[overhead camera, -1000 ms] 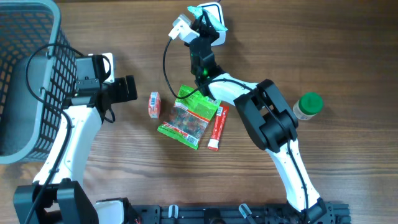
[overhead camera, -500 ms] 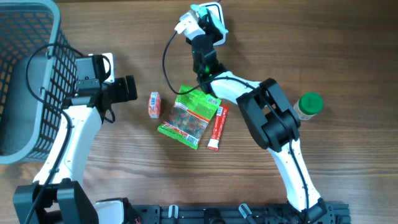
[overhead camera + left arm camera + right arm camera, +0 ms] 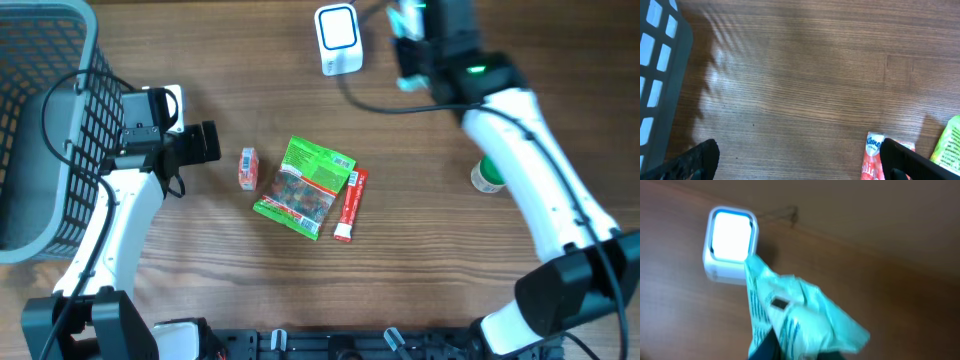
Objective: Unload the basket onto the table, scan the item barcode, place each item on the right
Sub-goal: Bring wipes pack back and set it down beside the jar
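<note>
The teal packet is clamped at its lower end by the right gripper, just right of the lit scanner at the top centre of the overhead frame. The film is crumpled and slack, so the barcode, which cannot be made out, may be folded under or angled away from the scanner and no read registered. The left gripper is spread wide and empty at mid-left.

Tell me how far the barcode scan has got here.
Done: the right gripper is shut on a pale teal packet, lifted off the table. In hand: the packet hangs beside the lit white scanner. Left: whether its barcode faces the scanner cannot be told, so no scan is confirmed. The left gripper stands open, empty, near the small red pack.
</note>
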`<state>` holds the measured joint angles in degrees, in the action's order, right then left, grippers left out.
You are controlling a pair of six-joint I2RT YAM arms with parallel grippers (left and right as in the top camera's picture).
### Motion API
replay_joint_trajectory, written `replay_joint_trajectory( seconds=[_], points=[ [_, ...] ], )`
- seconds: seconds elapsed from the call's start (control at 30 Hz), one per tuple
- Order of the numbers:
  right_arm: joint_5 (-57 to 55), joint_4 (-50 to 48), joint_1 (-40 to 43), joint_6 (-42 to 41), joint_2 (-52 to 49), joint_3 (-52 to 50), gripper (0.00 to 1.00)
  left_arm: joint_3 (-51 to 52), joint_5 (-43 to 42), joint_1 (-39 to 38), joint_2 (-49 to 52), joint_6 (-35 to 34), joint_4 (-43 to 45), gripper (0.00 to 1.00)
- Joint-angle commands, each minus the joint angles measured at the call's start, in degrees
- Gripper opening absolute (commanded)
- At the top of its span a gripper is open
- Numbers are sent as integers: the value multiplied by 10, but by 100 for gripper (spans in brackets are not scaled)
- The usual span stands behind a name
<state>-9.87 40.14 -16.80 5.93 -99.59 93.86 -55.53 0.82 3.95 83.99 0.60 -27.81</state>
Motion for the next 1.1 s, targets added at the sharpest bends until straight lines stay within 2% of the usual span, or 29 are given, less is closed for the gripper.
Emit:
replay_joint_trajectory(
  seconds=[0.0,0.07,0.1,0.33,0.37,0.4,0.43,0.5,0.63,0.73,0.8,0.87,1.07],
  points=[
    [142,146,60,-44,-23,-22,4,-8,3,3,-8,3,2,100],
    [143,179,86,-44,-32,-49,5,-8,3,3,-8,3,2,100],
    [142,177,95,-44,-35,-68,10,-8,3,3,-8,3,2,100],
    [141,48,115,-47,-38,-195,11,-8,3,3,-8,3,2,100],
    [141,40,115,-47,-38,-206,15,-8,3,3,-8,3,2,100],
    [131,38,115,-47,-38,-218,38,-8,3,3,-8,3,2,100],
    [112,39,115,-47,-39,-225,68,-8,3,3,-8,3,2,100],
    [77,43,115,-50,-39,-231,82,-8,3,3,-8,3,2,100],
    [89,59,115,-79,-32,-209,84,-8,3,3,-8,3,2,100],
    [313,67,112,-81,-23,-184,85,-8,3,3,-8,3,2,100],
    [396,53,104,-143,-22,-184,95,-8,3,3,-8,3,2,100],
    [397,43,91,-196,-22,-184,100,-8,3,3,-8,3,2,100],
    [395,11,3,-273,-22,-186,100,-8,3,3,-8,3,2,100]
  ],
)
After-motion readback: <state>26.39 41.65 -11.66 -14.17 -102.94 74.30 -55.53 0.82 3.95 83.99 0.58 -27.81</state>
